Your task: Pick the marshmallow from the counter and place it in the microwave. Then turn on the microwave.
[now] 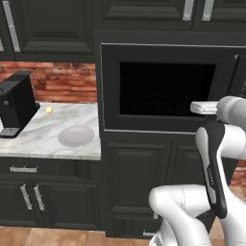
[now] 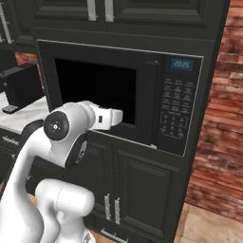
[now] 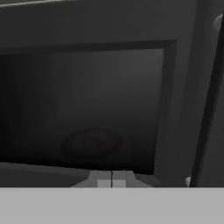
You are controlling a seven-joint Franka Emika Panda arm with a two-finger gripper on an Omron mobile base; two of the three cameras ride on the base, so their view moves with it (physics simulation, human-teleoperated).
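- While the dark cabinets take up most of both base views, the microwave sits built into them at chest height, its dark glass door apparently shut, with the bar handle just left of the keypad
- Left of the microwave runs the white marble tabletop, with a red brick wall behind it
- The white arm rises in front of the lower cabinets and reaches towards the door at about the level of the window's lower edge
- A black coffee machine stands at the tabletop's left end
- A round grey plate lies near the tabletop's front right corner
- Through the glass a turntable shows only dimly
- The gripper faces the glass, close to the door; its jaws are clenched tight together with nothing between them
- A small yellow ball rests just right of the coffee machine
- Where the marshmallow lies I cannot tell; the glass is too dark to show what sits on the turntable
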